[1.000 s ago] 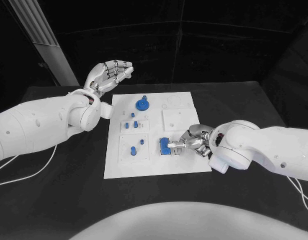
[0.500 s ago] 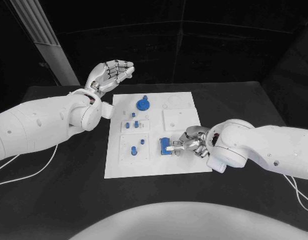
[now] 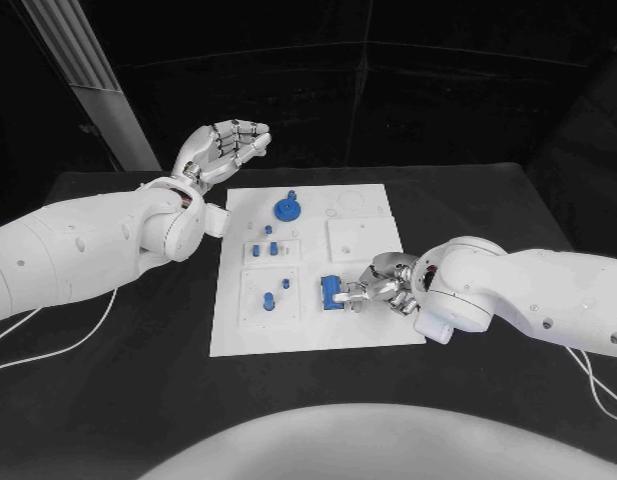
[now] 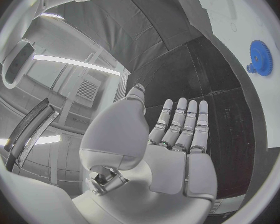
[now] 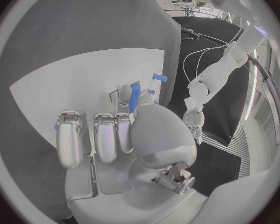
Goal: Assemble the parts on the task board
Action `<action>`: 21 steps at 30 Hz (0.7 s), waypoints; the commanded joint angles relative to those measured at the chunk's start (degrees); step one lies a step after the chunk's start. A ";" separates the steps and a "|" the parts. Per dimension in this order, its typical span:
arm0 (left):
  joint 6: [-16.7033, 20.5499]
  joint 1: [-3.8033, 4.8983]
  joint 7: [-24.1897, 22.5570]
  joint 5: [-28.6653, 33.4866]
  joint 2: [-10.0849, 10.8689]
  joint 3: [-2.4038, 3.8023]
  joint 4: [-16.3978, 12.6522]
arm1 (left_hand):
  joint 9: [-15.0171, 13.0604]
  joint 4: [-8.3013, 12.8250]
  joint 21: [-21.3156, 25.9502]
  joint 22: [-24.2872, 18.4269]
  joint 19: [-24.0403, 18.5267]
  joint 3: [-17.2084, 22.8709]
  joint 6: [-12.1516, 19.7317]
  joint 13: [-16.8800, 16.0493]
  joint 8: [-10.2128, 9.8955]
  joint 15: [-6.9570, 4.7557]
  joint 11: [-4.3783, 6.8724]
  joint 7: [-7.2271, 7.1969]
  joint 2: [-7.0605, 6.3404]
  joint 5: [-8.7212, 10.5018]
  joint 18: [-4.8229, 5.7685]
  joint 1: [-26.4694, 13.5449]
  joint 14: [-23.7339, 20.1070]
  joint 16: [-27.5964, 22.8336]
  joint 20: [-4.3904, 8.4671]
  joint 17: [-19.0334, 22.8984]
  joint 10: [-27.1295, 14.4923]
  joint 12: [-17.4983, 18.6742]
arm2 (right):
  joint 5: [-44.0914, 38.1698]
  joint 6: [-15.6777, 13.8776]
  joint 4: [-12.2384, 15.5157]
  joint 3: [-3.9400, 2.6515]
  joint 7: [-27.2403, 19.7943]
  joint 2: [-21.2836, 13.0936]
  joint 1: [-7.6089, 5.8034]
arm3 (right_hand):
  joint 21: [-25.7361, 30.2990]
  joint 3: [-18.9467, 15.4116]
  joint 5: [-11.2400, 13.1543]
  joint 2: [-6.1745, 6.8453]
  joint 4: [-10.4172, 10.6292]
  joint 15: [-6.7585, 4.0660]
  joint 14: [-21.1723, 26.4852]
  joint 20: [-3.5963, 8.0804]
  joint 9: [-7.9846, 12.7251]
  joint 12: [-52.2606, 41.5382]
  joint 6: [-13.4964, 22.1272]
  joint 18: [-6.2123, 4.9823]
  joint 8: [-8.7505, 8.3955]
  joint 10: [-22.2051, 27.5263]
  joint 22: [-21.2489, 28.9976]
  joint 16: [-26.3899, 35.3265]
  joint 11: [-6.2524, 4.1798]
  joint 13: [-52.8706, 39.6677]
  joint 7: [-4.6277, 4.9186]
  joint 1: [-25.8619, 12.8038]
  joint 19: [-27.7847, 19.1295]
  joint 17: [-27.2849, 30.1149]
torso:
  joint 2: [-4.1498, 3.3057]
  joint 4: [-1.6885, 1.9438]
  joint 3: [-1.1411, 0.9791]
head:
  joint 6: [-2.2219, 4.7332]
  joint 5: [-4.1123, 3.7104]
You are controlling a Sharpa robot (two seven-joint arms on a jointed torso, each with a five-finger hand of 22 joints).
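The white task board [image 3: 380,330] lies mid-table. On it stand a blue gear [image 3: 288,209], seen too in the left wrist view [image 4: 259,57], and several small blue pegs [image 3: 265,248]. A blue block [image 3: 331,291] sits low on the board's near half. My right hand [image 3: 380,285] reaches in from the right and pinches this block [image 5: 134,97] between thumb and a finger, the other fingers [image 5: 104,134] curled beside it. My left hand [image 3: 222,148] is raised above the table's far left, fingers [image 4: 180,122] straight and apart, holding nothing.
A white square plate [image 3: 351,238] sits on the board [image 5: 59,84] just beyond the right hand. A pale post [image 3: 99,90] stands behind the table at the far left. White cables [image 3: 49,345] trail over the black table beside each arm.
My right arm has edged a little to the left and its fingers have closed in on the blue block. The left hand has stayed still.
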State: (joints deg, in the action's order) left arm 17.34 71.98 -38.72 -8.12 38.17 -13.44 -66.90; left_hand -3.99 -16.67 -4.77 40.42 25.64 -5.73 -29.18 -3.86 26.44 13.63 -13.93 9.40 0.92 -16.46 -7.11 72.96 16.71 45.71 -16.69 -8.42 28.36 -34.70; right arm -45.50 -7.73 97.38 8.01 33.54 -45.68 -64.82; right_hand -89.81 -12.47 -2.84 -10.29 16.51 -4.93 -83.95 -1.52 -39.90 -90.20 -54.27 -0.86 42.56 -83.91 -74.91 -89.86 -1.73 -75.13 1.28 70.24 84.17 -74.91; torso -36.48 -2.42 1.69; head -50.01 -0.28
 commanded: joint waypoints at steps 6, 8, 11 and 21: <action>-0.65 0.09 -9.86 0.10 -0.09 0.03 0.01 | 0.06 -0.08 0.20 -0.09 -0.01 -0.41 0.39 0.06 0.24 0.00 -0.02 6.70 0.69 -0.13 1.00 0.06 -0.26 0.19 0.02 0.05 -0.44 -0.28 | -0.17 2.00 -0.27 -0.03 0.40 0.28 -0.09 | -0.19 0.50 -0.75 -1.37 -1.08 -0.38 -6.05 0.35 -0.69 0.20 0.57 0.86 -0.31 -6.09 -15.09 -0.14 -0.45 -14.87 -0.15 2.71 5.83 -15.09 | 0.03 -0.01 0.03 | 0.01 -0.06; -0.68 0.09 -9.85 0.10 -0.09 0.03 -0.01 | 0.06 -0.08 0.20 -0.09 -0.01 -0.41 0.39 0.06 0.24 0.00 -0.02 6.70 0.69 -0.13 1.00 0.06 -0.26 0.19 0.02 0.05 -0.44 -0.28 | -0.17 1.34 -0.08 -0.03 0.05 0.14 -0.09 | -0.19 0.46 -0.76 -1.28 -1.15 -0.38 -6.05 0.35 -0.74 0.20 0.58 0.86 -0.34 -6.09 -15.09 -0.14 -0.45 -14.87 -0.14 2.83 5.83 -15.09 | 0.01 0.01 0.03 | 0.01 -0.07; -0.69 0.09 -9.85 0.10 -0.04 0.03 -0.02 | 0.06 -0.08 0.20 -0.09 -0.01 -0.41 0.39 0.06 0.24 0.00 -0.02 6.70 0.69 -0.13 1.00 0.06 -0.26 0.19 0.02 0.05 -0.44 -0.28 | -0.17 -1.31 0.72 -0.03 -1.42 -0.64 -0.09 | -0.19 0.16 -0.89 -0.78 -1.26 -0.39 -6.05 0.36 -0.92 0.20 0.56 0.86 -0.39 -6.09 -15.09 -0.14 -0.43 -14.87 -0.10 3.04 5.83 -15.09 | -0.01 -0.04 0.00 | 0.01 -0.11; -0.72 0.08 -9.79 0.10 -0.04 0.03 0.31 | 0.07 -0.08 0.21 -0.14 -0.02 -0.48 0.41 0.07 0.30 -0.01 -0.01 6.70 0.76 -0.27 1.00 0.12 -0.26 0.28 0.02 0.19 -0.48 -0.38 | -1.93 -9.52 7.06 -0.05 -6.40 -8.68 -1.63 | -0.19 -2.12 -6.01 2.81 -2.16 2.17 -6.05 -1.35 4.04 0.20 8.94 0.86 -9.81 -6.09 -15.09 -0.14 3.24 -14.87 4.28 3.76 5.83 -15.09 | 0.15 -0.14 0.11 | 0.01 -1.52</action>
State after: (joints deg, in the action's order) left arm 17.20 71.97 -38.73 -8.12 38.17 -13.44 -66.68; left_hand -3.99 -16.83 -4.77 40.33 25.64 -5.90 -29.18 -3.87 26.44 13.63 -13.93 9.40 1.18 -16.46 -7.11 73.22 16.71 45.71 -16.69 -8.28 28.36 -34.70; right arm -45.81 -13.01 103.76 7.99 30.15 -53.71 -66.21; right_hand -89.81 -14.33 -8.66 -8.61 14.24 -3.10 -84.03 -2.61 -36.39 -89.84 -45.94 -0.86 33.51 -84.12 -74.91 -89.86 1.02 -75.43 5.19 74.68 83.95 -74.91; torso -36.36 -2.50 1.76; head -50.01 -1.43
